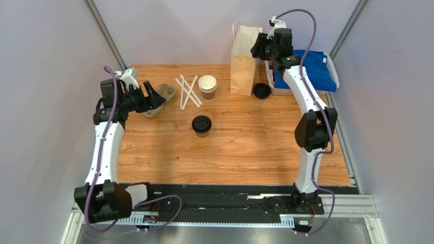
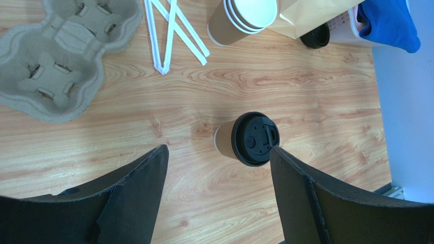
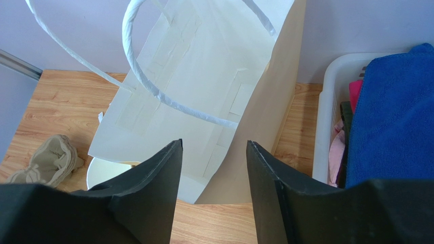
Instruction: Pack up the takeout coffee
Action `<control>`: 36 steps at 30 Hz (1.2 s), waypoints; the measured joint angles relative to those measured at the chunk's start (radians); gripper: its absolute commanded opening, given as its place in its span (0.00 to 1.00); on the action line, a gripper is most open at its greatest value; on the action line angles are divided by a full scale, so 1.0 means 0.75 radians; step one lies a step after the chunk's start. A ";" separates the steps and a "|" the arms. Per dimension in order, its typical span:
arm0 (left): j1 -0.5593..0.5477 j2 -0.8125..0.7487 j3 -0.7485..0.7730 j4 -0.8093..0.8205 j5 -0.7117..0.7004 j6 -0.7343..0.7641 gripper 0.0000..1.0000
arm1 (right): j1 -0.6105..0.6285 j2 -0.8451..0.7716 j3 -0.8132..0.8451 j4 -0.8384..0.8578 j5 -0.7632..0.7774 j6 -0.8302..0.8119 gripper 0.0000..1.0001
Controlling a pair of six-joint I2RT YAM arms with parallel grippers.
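**Inspector A:** Where do we stand on the packing?

**Inspector B:** We find nothing packed.
- **Left:** the left gripper [image 2: 218,148] hangs over the wooden table [image 1: 244,152] with its fingers spread wide and nothing between them.
- **Middle:** the takeout coffee [image 1: 201,125], a small brown kraft paper cup with a round black plastic lid, stands upright on the table. Its lid is on and nothing touches it. It is well apart from the tall tan paper bag [image 1: 243,63] with white handles at the back right.
- **Right:** the right gripper [image 3: 214,145] sits at the bag's mouth. Its jaws stand apart with the bag's near wall showing between them, and we see no pinch on the paper.

**Inspector A:** So what remains?

**Inspector B:** In our judgement, all of it. The bag needs steadying, and the cup has to be grasped, carried across and lowered in.

**Inspector A:** And the containers, left to right?

**Inspector B:** We note five.
- **Carrier:** the grey moulded pulp cup carrier [image 2: 61,56] has nothing in the wells we can see.
- **Cup stack:** the stack of lidless brown paper cups [image 1: 207,86] has an empty top cup, cream inside.
- **Coffee:** it is lidded, so its contents are hidden.
- **Bag:** it stands upright with its mouth open. We see nothing against the inner walls, and its floor is out of view.
- **Basket:** the white plastic basket [image 3: 326,101] at the far right holds a folded blue cloth [image 1: 316,68] with something pink beside it.
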 measured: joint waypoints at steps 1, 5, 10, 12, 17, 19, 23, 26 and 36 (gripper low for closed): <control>0.003 0.003 0.001 0.000 -0.001 -0.001 0.82 | 0.000 0.004 0.000 0.003 0.000 0.001 0.53; 0.012 0.017 0.001 0.000 -0.002 -0.001 0.82 | 0.000 0.017 0.000 0.003 0.001 -0.001 0.43; 0.023 0.025 0.002 -0.001 -0.005 -0.002 0.82 | 0.000 0.022 0.000 0.001 -0.004 -0.007 0.08; 0.025 0.025 0.007 -0.002 -0.004 -0.002 0.82 | 0.000 0.022 0.000 0.001 -0.012 -0.007 0.00; 0.026 0.025 0.026 0.002 0.004 -0.010 0.82 | 0.000 0.002 -0.015 -0.011 -0.050 0.001 0.00; 0.026 0.025 0.031 0.001 0.012 -0.015 0.82 | 0.000 -0.038 -0.047 -0.034 -0.076 0.012 0.00; 0.026 0.025 0.047 0.002 0.026 -0.030 0.82 | 0.000 -0.174 -0.153 -0.068 -0.127 0.052 0.00; 0.026 0.025 0.065 0.001 0.037 -0.037 0.81 | 0.000 -0.327 -0.268 -0.093 -0.158 0.093 0.00; 0.026 0.005 0.129 -0.001 0.112 -0.067 0.85 | 0.024 -0.883 -0.814 -0.175 -0.225 0.255 0.00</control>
